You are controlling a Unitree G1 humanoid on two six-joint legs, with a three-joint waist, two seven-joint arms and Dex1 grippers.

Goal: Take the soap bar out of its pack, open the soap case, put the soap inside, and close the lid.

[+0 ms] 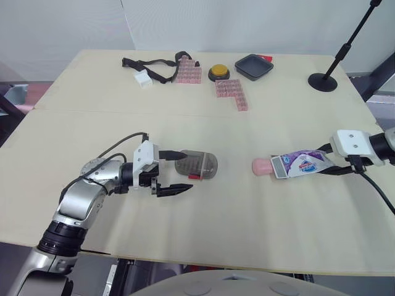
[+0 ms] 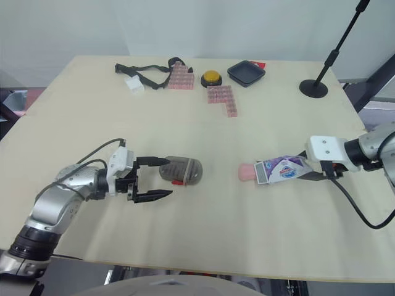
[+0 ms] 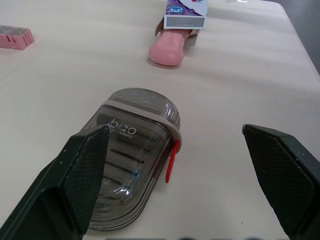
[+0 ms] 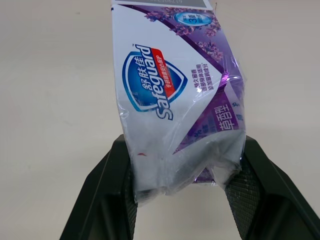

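Risk, soap release: the soap bar (image 1: 261, 166) sticks out of the open end of the soap pack (image 1: 301, 164), its pink nose bare on the table (image 1: 216, 228). In my judgement, lifting or shaking the pack could let the bar drop free and skid away from both arms.
Risk, film hold: the pinch is on crumpled wrapper at the pack's tail, not on the bar. The thin film could slide out between the pads under a hard pull.
Risk, case grasp: the soap case (image 1: 197, 164) does not lie centred between the left fingers. It sits against the far finger, well apart from the near one. Closing from here would likely shove or spin the rounded shell rather than seat it.
Risk, latch: the red latch (image 3: 171, 165) faces the open gap, and a finger landing on it could jam or pop it askew.
Left arm pose: forearm low over the table, elbow bent, wrist level, reaching toward the table's middle.
Left gripper (image 1: 185, 171): fingers spread wide, holding nothing.
Right arm pose: reaches in from the right edge, wrist low, fingers pointing toward the case.
Right gripper (image 4: 184, 160): clamped on the tail of the soap pack.
Soap location: half in the pack, near the table's middle, to the right of the case and apart from it.
Case state: lid closed, lying on its side.
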